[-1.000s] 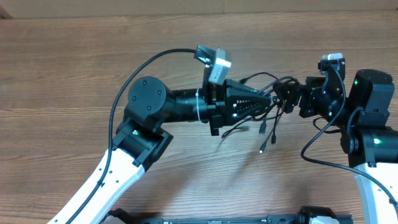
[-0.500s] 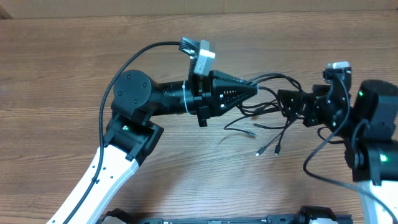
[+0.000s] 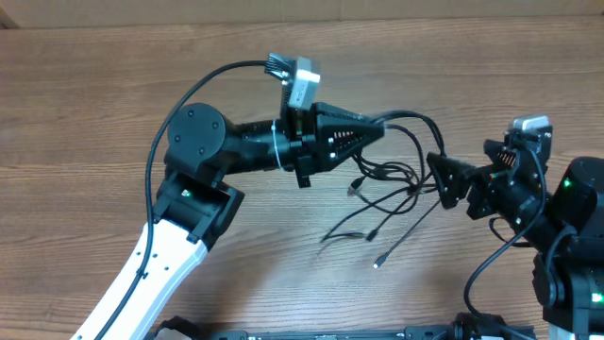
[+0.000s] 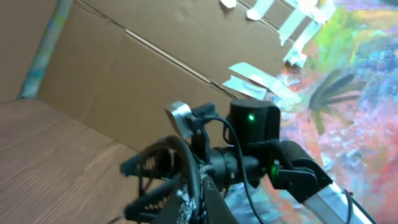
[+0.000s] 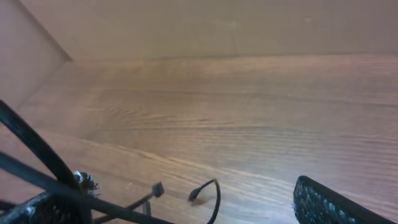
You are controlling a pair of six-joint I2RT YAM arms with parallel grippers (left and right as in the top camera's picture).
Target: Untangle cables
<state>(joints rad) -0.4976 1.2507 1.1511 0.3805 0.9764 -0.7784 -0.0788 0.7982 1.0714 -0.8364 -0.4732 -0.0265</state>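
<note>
1. Overhead: where the cables run into the closed tip of the left gripper, I can't make out which strands are actually pinched.
2. Plug ends are way too tiny to tell the connector type.
3. Right arm gets chopped by the right and bottom edges.
4. Right wrist view: two finger pads, one partly behind the cables, cut off at the bottom, and the cables up close are a blur.

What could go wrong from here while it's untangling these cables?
The left hand is shut on the cables close to the tangle, so pulling away might tighten it. The right hand is open with strands running past it, so it may close on several at once. A loose plug end could snag.
</note>
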